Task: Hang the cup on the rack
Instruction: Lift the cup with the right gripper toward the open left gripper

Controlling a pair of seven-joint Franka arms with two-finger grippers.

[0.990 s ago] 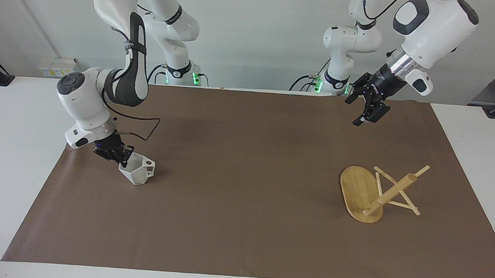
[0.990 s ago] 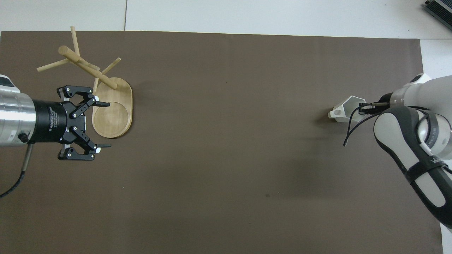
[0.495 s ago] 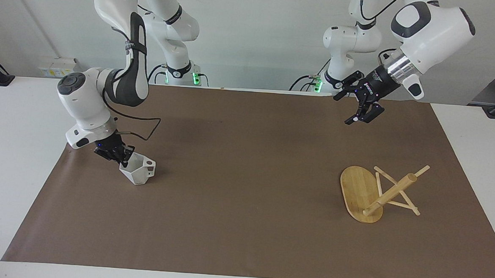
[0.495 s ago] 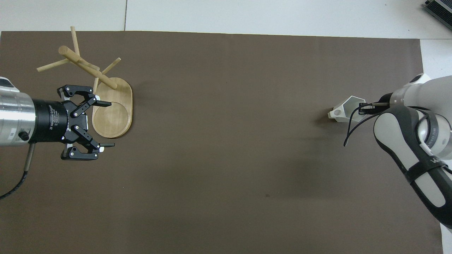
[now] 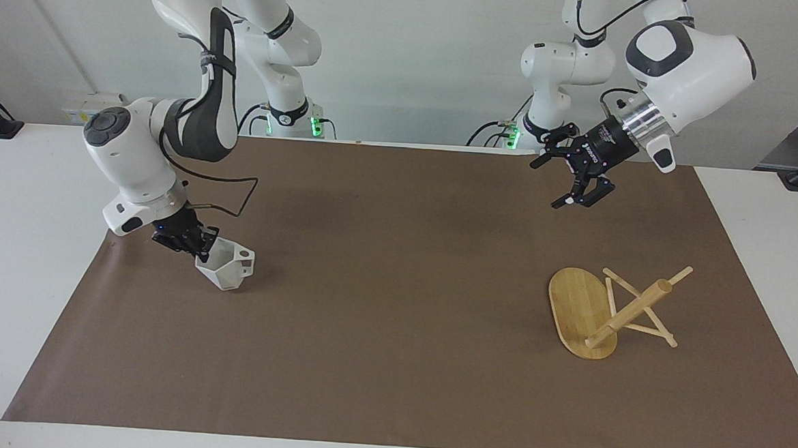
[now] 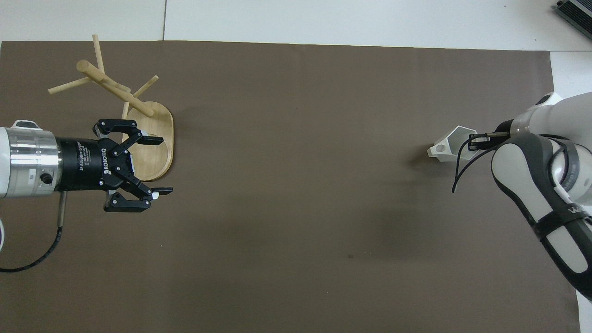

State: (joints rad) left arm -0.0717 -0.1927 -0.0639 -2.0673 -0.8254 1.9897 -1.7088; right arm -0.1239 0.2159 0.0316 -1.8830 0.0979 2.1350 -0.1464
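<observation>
While the right gripper (image 5: 201,246) pinches the cup (image 5: 227,265) by its rim just above the mat (image 5: 392,360) at the right arm's end, the cup looks light, rigid, slick. Left gripper (image 5: 565,181) hangs spread above the upright rack (image 5: 609,310).

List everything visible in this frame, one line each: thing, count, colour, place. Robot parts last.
cup: one, white, gripped at its rim by the right gripper, at the right arm's end of the table.
rack: one, light bamboo, standing upright on the mat, at the left arm's end.
mat: one, brown, covering the table's middle.
table: one, white.
right gripper: one, black, shut on the cup's rim.
left gripper: one, black, open, in the air, holding nothing.
</observation>
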